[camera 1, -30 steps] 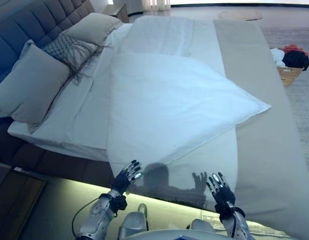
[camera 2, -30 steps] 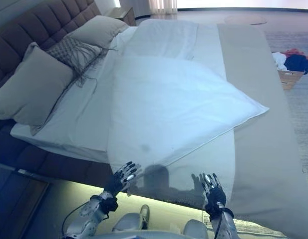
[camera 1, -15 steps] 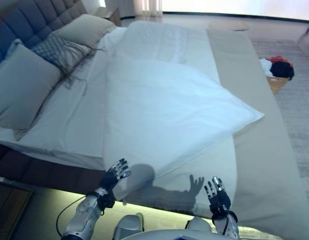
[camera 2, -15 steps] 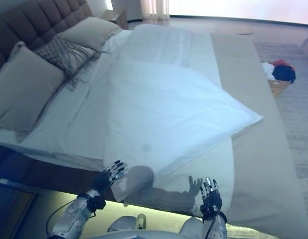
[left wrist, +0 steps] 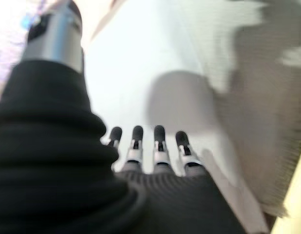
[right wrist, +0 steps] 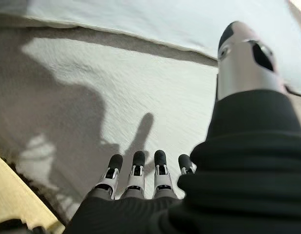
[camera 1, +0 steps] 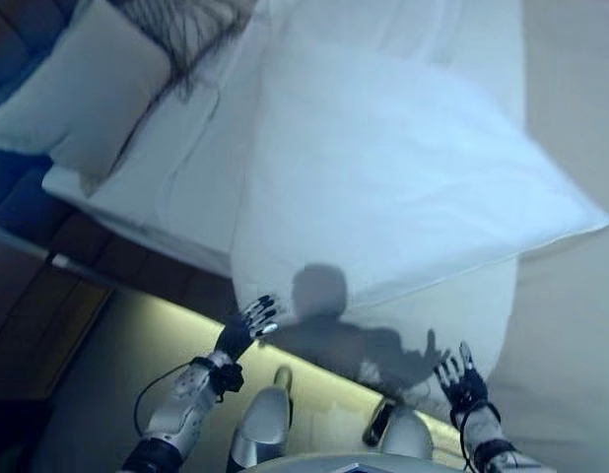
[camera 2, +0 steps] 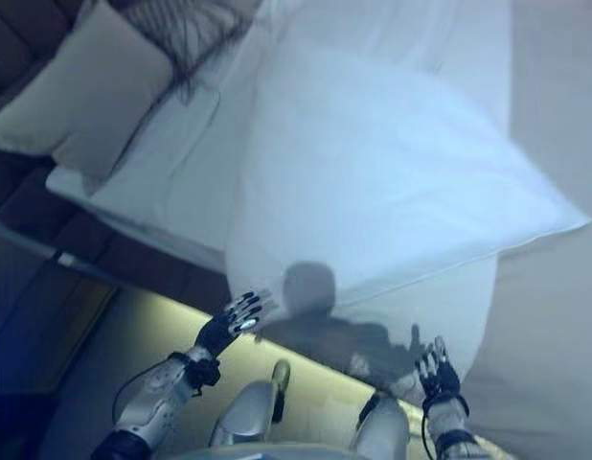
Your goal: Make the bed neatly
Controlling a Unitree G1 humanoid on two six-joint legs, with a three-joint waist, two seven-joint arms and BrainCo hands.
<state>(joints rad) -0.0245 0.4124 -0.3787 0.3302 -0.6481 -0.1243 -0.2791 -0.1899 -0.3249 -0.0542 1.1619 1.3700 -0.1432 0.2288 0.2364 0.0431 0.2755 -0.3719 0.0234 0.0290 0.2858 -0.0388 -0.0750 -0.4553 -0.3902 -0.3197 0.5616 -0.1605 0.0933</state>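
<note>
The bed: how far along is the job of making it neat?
Done: pillows lie at the head end. In hand: nothing; the left robot hand and right robot hand are open at the bed's edge. Left: the white duvet lies skewed, one corner jutting out.

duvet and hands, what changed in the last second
Mostly the camera moved: the view has tipped down and closer to the bed's near edge. Both hands, left hand and right hand, stay open with straight fingers at that edge, holding nothing. The white duvet lies skewed as before, and the pillow has not shifted.
</note>
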